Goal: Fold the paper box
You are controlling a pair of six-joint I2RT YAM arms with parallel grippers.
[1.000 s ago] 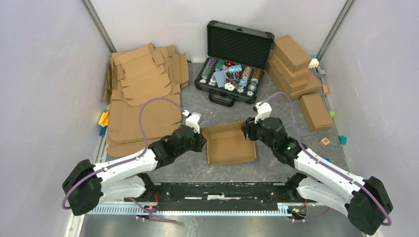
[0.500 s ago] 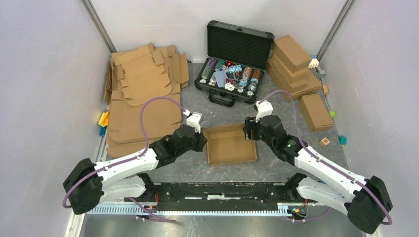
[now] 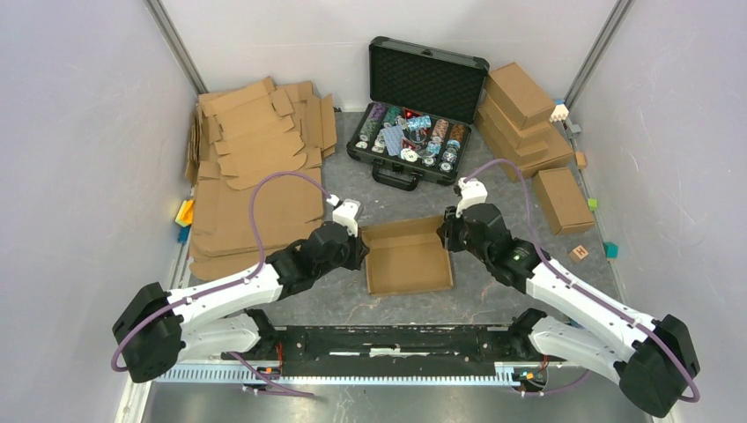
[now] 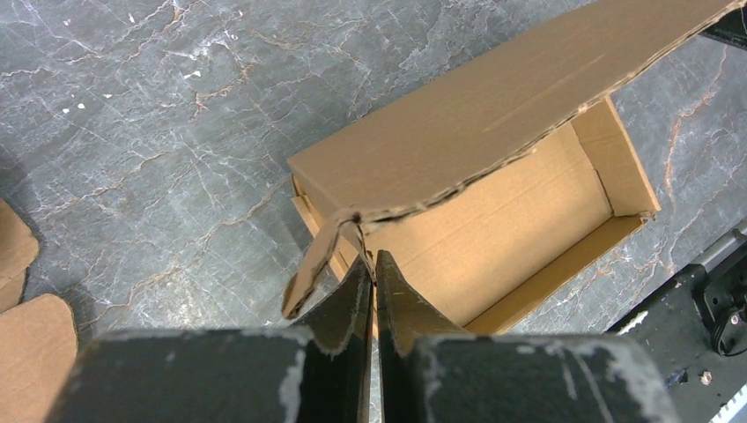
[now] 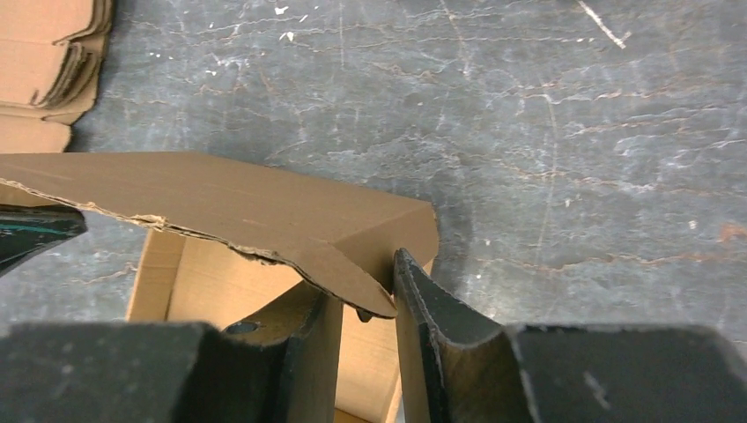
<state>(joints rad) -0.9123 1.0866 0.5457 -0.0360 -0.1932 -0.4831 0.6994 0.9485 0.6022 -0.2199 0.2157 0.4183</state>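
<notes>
The grey, veined table (image 3: 405,308) is carrying the open paper box (image 3: 408,257) at the middle of the frame. A spread heap of flat cardboard blanks (image 3: 255,176) is lying at upper left, and an open black case (image 3: 414,132) of chips is sitting at upper centre. Closed brown boxes (image 3: 520,115) are resting stacked at upper right, with a lone box (image 3: 562,200) lying just below them. Small blocks (image 3: 579,254), possibly toys, are lying along both side edges.

Grey marbled tabletop (image 3: 414,310), plain pale walls (image 3: 79,132)
</notes>
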